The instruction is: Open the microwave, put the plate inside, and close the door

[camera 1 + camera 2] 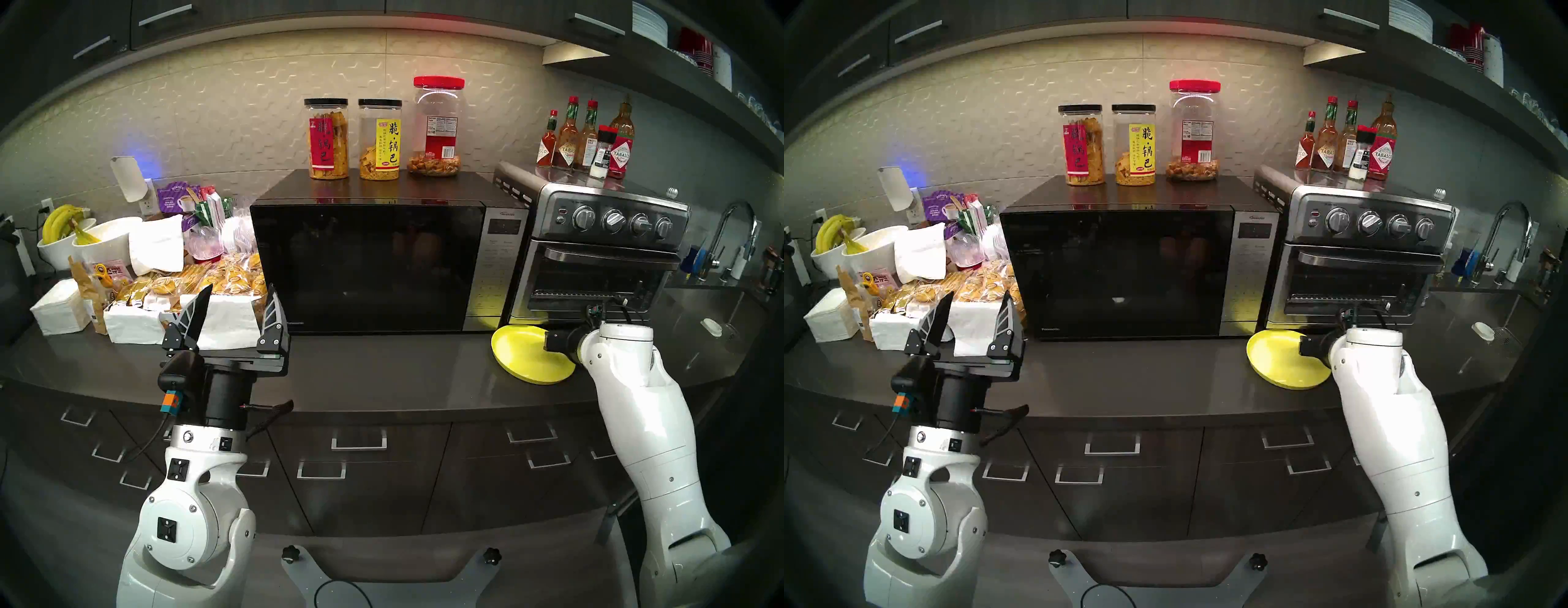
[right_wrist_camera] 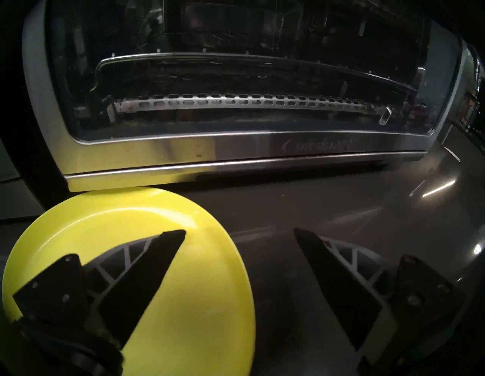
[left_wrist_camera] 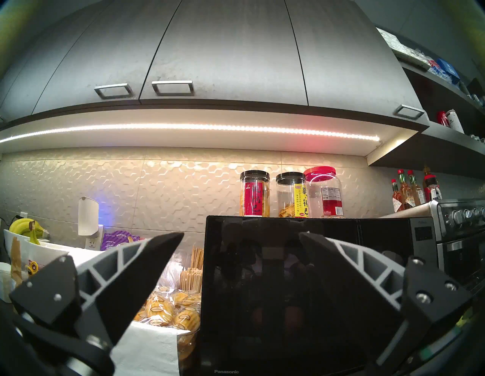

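Two hands are what I steer, and only one shows fully from the head. My left hand (image 1: 235, 303) stands raised before the left edge of the microwave (image 1: 382, 263), its fingers spread wide and holding nothing. My right hand (image 2: 240, 232) is almost hidden from the head behind its own white wrist; only the wrist view shows it, fingers spread apart and empty, one finger above the plate (image 2: 157, 288) and the other above the bare counter (image 2: 341, 204). Whether the finger touches the plate, I cannot tell.

One yellow plate lies flat on the counter, just before the toaster oven (image 1: 594, 254) and near the right lower corner of the microwave; my right arm covers its right edge in the head view. One door (image 1: 365, 267), black glass, is closed, so the inside of the microwave is hidden; I see only dark reflections in it. The small text on the grey panel (image 1: 500, 254) is too small to read.

On top of the microwave I count three jars (image 1: 379, 138): two with black lids, one with a red lid. On the toaster oven I count four knobs (image 1: 613, 218). Its top carries some sauce bottles (image 1: 589, 136), which overlap, so I give no sure count.
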### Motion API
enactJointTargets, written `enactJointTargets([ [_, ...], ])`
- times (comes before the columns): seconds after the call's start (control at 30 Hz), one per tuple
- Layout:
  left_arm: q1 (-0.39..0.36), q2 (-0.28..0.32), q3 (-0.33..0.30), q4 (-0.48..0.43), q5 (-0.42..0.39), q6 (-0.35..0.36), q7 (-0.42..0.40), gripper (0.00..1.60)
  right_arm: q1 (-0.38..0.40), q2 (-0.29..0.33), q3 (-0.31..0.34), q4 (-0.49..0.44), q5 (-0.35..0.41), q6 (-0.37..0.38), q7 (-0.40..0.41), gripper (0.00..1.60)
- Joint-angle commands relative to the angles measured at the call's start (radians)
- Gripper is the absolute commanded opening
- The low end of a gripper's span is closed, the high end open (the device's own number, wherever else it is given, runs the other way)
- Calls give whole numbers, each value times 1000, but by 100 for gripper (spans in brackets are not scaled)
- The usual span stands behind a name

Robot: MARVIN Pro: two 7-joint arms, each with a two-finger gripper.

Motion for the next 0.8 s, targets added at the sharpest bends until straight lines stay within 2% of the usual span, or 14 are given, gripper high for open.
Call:
enactJointTargets([
  [0.0,2,-2,-1,-19,2,-2,2,160,-26,10,20,-84,2,-7,4,154],
  [0.3,2,-2,-1,-19,2,-2,2,160,-95,33,38,-194,17,5,60,141],
  [0.43,2,-2,-1,-19,2,-2,2,160,-124,44,40,-232,27,6,86,120],
  [0.77,2,-2,-1,-19,2,-2,2,160,-164,63,32,-281,38,-1,130,119],
])
